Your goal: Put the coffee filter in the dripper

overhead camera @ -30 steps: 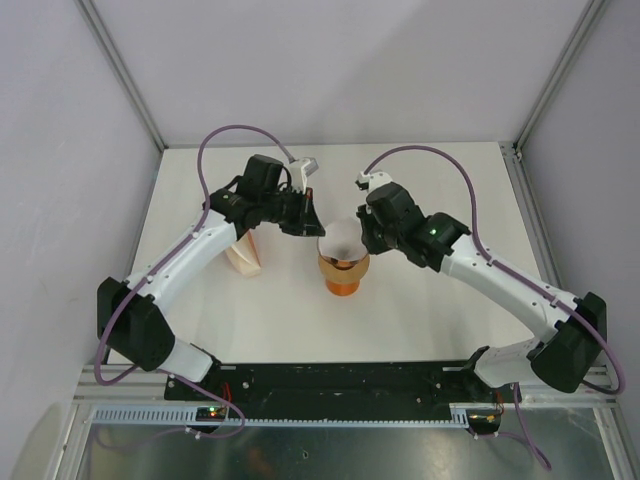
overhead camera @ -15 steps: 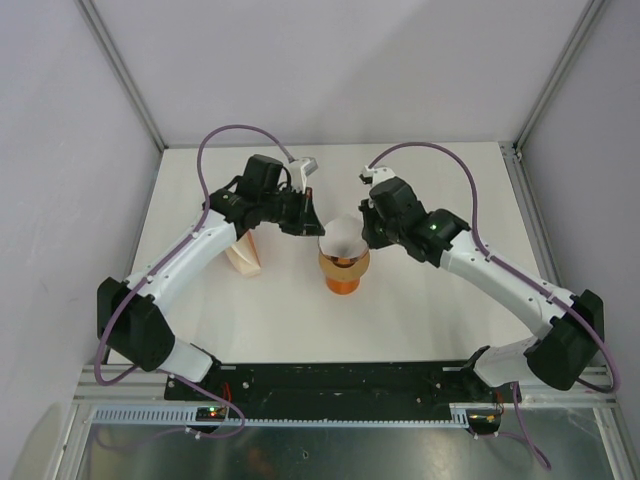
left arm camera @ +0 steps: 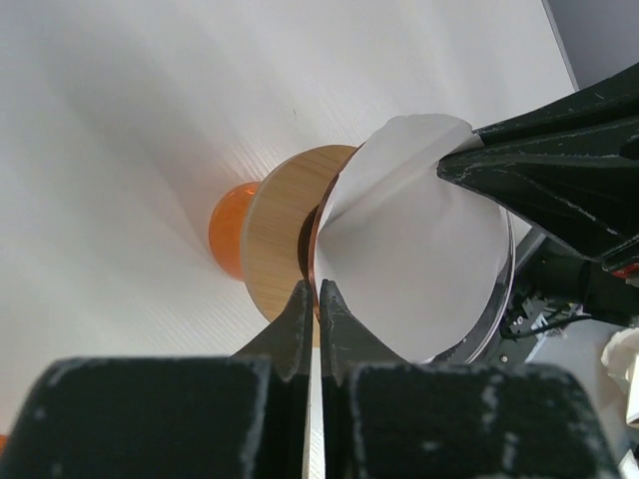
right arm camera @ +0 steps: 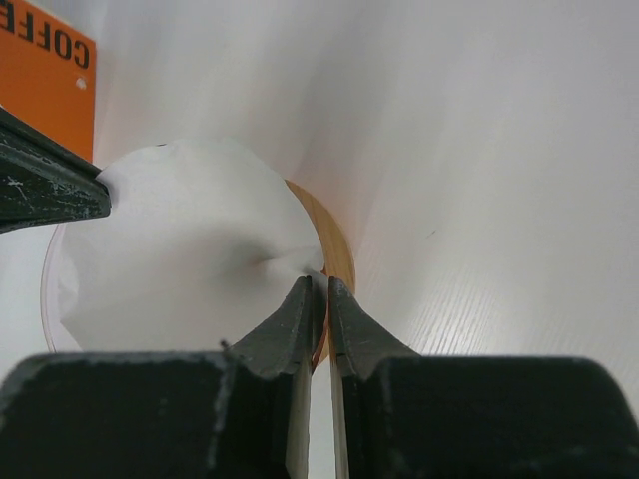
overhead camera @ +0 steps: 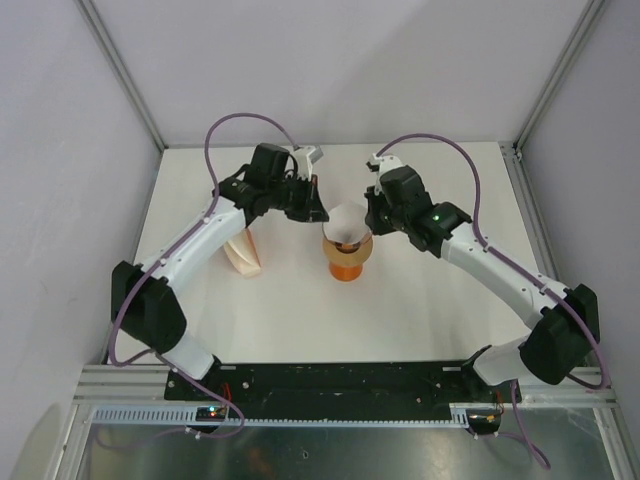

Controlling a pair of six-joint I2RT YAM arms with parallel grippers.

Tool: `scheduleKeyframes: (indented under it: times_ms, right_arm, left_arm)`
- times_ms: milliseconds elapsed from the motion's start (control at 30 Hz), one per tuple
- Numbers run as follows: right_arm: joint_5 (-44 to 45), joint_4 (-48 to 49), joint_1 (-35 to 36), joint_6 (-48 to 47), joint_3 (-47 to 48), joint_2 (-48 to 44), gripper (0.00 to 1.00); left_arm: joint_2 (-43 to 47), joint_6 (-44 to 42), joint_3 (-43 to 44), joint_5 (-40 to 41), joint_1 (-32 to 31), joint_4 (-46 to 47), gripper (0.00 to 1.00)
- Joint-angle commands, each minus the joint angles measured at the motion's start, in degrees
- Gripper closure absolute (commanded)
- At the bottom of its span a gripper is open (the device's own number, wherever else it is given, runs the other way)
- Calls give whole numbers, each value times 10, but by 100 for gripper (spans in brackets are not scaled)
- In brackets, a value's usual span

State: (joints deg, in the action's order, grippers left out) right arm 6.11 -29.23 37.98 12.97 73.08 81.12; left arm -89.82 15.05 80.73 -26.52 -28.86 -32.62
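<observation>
The coffee filter (overhead camera: 346,224), a white paper cone, stands open in the mouth of the dripper (overhead camera: 345,248), which rests on an orange cup (overhead camera: 346,270) at the table's middle. My left gripper (overhead camera: 320,214) is shut on the filter's left edge, right at the dripper's rim (left arm camera: 316,235). From the other side my right gripper (overhead camera: 369,221) is shut on the opposite edge, and the filter (right arm camera: 190,249) creases at its fingertips (right arm camera: 305,299). A wooden collar (left arm camera: 282,239) rings the dripper below the rim. The filter's lower tip is hidden inside.
A cream wedge-shaped stack of folded filters (overhead camera: 245,256) lies left of the cup, under the left arm. An orange package printed with "COFFEE" (right arm camera: 45,75) shows in the right wrist view. Grey walls and metal posts enclose the white table (overhead camera: 430,310).
The right jaws have closed onto the filter's edge. Both grippers have shifted slightly toward the far side, and the filter has moved with them.
</observation>
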Motion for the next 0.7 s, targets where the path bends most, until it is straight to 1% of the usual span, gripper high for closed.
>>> scheduleKeyframes:
  times_ms: [0,100,200,300,500,567,667]
  right_arm:
    - [-20,24,-20,-40,-6,29,100]
    - [-18,24,-25,-44,5,34,100]
    - [-29,17,-26,-54,14,38,99]
    - [-35,13,-26,-58,15,40,93]
    - [-39,21,-26,-54,17,28,86]
    - [-38,21,-26,-53,21,24,84]
    - [-38,18,-25,-55,28,19,78]
  left_arm:
    - [-53,-39,36,21,-1,-21,98]
    - [-71,-42,49,14,-1,-20,93]
    - [-74,-47,50,0,-1,-20,84]
    - [-69,-50,56,-1,0,-20,76]
    - [-53,-52,77,-10,1,-20,67]
    - [-47,-54,84,-5,1,-21,66]
    - [-41,-56,89,3,1,-20,65]
